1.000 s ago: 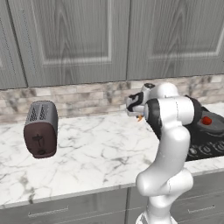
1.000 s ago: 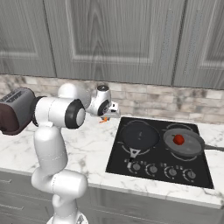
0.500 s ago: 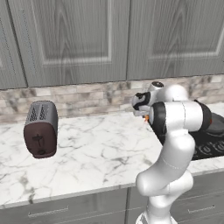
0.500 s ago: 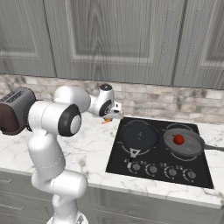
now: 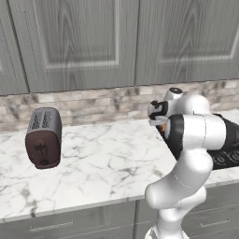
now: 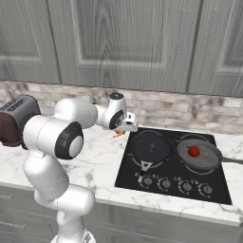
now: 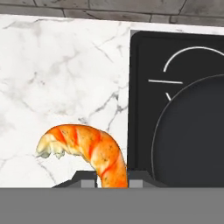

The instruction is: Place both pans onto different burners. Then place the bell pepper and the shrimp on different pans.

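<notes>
My gripper [image 6: 124, 129] hangs above the marble counter just left of the cooktop [image 6: 128, 173], shut on the orange curved shrimp [image 6: 117, 135]. In the hand view the shrimp [image 7: 89, 151] curls up from between the fingertips of the gripper [image 7: 112, 178]. The black pan [image 6: 152, 145] sits on the left burner, close to the right of the gripper, and its rim [image 7: 192, 135] lies beside the shrimp. The grey pan [image 6: 199, 155] rests on the right burner with the red bell pepper [image 6: 193, 151] inside it. A bare burner ring [image 7: 174, 57] lies beyond the black pan. From the left base, the gripper [image 5: 158, 122] sits beside my upper arm.
A dark toaster [image 5: 44, 137] stands on the counter far left, also seen as the toaster [image 6: 16, 118]. Knob dials [image 6: 175, 182] line the cooktop's front edge. Brick backsplash and grey cabinets rise behind the counter.
The gripper, still shut on the shrimp, has moved right and slightly down, closer to the cooktop's left edge. Pans and pepper have not moved.
</notes>
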